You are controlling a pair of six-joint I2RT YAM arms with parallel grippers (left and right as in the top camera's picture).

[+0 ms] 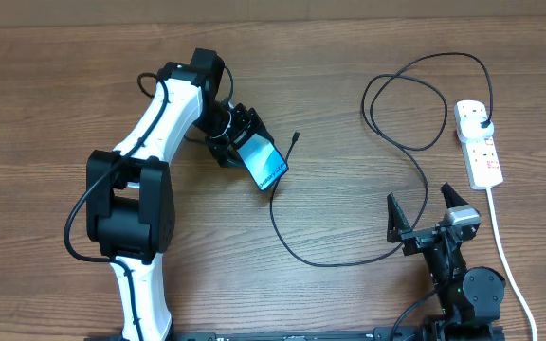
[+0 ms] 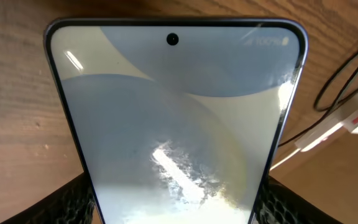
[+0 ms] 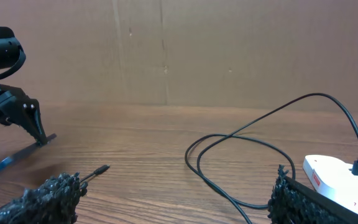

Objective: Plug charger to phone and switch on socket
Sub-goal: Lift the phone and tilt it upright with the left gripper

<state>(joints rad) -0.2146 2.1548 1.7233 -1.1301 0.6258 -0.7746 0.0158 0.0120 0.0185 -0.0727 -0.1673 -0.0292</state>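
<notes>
My left gripper (image 1: 238,140) is shut on the phone (image 1: 263,160), holding it near the middle of the table with its light blue screen up. The screen fills the left wrist view (image 2: 173,118), with my fingers on both of its long edges. The charger's black cable (image 1: 349,259) loops across the table; its connector tip (image 1: 295,137) lies free just right of the phone and shows in the right wrist view (image 3: 100,170). Its plug (image 1: 482,123) sits in the white socket (image 1: 480,152) at the right. My right gripper (image 1: 421,204) is open and empty at the front right.
The socket's white cord (image 1: 505,256) runs down the right side toward the table's front edge. A brown cardboard wall (image 3: 179,50) stands behind the table. The cable loop (image 3: 241,155) lies just left of the socket (image 3: 344,177).
</notes>
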